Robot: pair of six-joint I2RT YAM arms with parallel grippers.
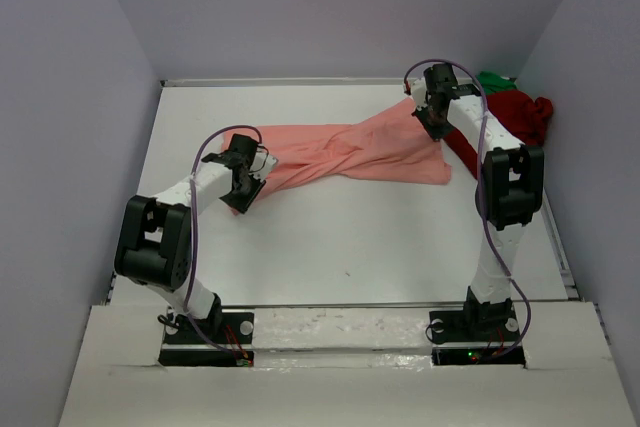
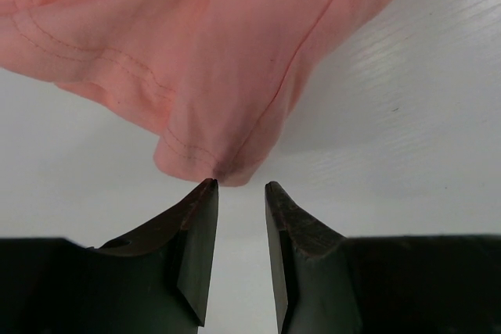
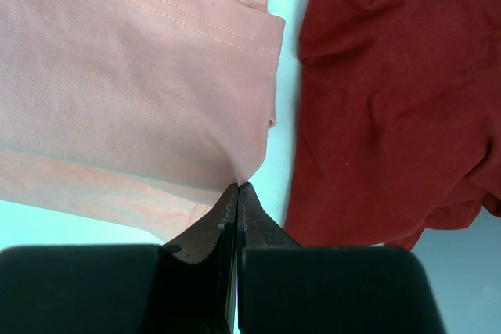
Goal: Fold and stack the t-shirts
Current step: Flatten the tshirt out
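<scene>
While the salmon-pink shirt (image 1: 350, 152) lay stretched in a twisted band across the table (image 1: 350, 247), each of its ends sat at a pair of fingers. The right gripper (image 3: 237, 187) was pressed fully together, with no gap between its fingers (image 3: 262, 232). A fold of the pink cloth was drawn to a point and pinched right at their tips. Ahead of those tips and to their left the shirt spread fairly flat, with a stitched hem running across it. To the right of the tips, across a thin strip of bare table, lay the dark red shirt (image 3: 391, 99), crumpled and apart from the pink one in that view. From above, a small crumple of the green shirt (image 1: 495, 78) showed beyond the red one, farther out past the right fingers, near the back corner.

The left gripper (image 2: 239, 187) stood a little open, with a narrow gap between its fingers (image 2: 196, 240). A rounded, hemmed corner of the pink shirt lay just ahead of the tips, in line with the gap and right at the left-hand tip. Whether it touched could not be told. No cloth reached down between the fingers, so they had hold of nothing. Beyond the tips the shirt bunched in soft folds, spreading ahead and to the left, with bare table to the right.
</scene>
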